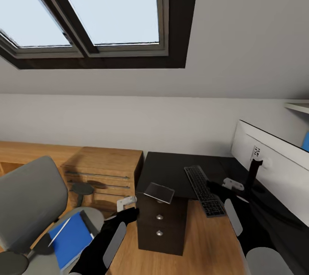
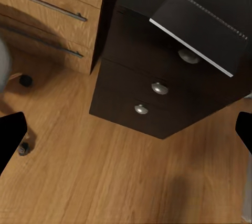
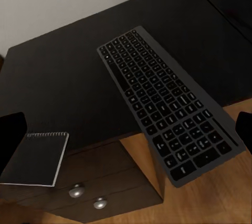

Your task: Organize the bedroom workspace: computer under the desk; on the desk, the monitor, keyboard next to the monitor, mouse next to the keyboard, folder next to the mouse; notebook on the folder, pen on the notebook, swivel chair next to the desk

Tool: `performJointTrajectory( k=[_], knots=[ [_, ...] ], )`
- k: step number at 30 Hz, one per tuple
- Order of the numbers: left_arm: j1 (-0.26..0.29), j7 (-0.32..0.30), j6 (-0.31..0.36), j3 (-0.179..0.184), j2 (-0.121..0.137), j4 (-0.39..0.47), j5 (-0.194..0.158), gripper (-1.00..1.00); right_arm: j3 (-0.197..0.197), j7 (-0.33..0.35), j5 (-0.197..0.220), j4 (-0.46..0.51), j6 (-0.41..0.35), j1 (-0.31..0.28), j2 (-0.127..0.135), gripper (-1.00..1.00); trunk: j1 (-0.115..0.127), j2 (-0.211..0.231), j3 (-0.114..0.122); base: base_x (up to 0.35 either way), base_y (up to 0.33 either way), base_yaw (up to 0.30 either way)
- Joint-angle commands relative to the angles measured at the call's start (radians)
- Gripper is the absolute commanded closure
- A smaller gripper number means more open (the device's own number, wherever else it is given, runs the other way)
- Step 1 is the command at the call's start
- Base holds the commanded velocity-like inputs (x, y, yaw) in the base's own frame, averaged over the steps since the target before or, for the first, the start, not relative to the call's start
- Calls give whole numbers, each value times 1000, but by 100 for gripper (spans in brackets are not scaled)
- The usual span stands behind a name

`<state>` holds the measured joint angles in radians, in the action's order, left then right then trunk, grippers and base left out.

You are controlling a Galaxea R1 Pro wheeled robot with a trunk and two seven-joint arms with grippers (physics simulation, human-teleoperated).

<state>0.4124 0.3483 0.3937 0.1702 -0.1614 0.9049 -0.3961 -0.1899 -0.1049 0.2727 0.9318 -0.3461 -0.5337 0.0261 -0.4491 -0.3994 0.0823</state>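
Hovering with fingers spread and empty above slim dark keyboard (image 3: pixel 168 108) overhanging glossy black desk (image 1: pixel 167 172): right gripper (image 1: pixel 234 184). Left gripper (image 1: pixel 126 203), likewise agape, near black notebook (image 1: pixel 71 240).

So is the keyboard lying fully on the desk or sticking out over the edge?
Sticking out. The keyboard lies flat on the desk, but its near end overhangs the front edge, with wood floor visible beneath it.
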Motion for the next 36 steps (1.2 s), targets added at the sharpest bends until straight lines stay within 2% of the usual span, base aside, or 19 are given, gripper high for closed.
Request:
performJointTrajectory(
  k=[1, 11, 16, 22, 23, 27, 30, 33, 34, 36],
  knots=[
    [0, 9, 2, 3, 0, 1, -10, -100, 1, -7, 10, 1, -4, 0, 0, -100, -1, -1, 0, 312, 21, -23],
    [0, 9, 2, 3, 0, 2, -10, -100, 0, -6, 9, -7, 4, 0, 3, -100, -1, -1, 8, 227, 5, -168],
    [0, 9, 3, 5, 0, 2, -10, -100, 3, -4, 4, -41, 40, 0, 3, -100, -1, -1, 14, 61, 0, -225],
    [0, 11, 4, 39, 1, 43, -10, -100, 5, -4, -42, -94, 128, 0, 3, -100, -1, -1, 20, 15, 0, -230],
    [-6, 11, 5, 49, 3, 92, -10, -100, 4, -5, -75, -121, 186, 0, 3, -100, -1, -1, 21, 4, 0, -231],
    [-37, 11, 10, 57, 7, 189, -10, -100, 2, -6, -113, -175, 278, 0, 6, -100, -1, -1, 26, 2, 0, -232],
    [-92, 11, 14, 61, 12, 311, -10, -100, 5, -6, -128, -237, 342, 0, 17, -100, -1, -1, 28, 1, 0, -203],
    [-113, 11, 15, 64, 14, 349, -10, -100, 7, -6, -130, -248, 365, 0, 19, -100, -1, -1, 30, 0, 0, -97],
    [-129, 11, 15, 84, 22, 376, -11, -100, 9, -5, -133, -258, 414, 0, 20, -100, -1, -1, 30, 0, 0, -31],
    [-134, 11, 16, 101, 29, 385, -11, -100, 10, -7, -141, -277, 444, 0, 21, -100, -1, -1, 30, 0, 0, -20]
  ],
)
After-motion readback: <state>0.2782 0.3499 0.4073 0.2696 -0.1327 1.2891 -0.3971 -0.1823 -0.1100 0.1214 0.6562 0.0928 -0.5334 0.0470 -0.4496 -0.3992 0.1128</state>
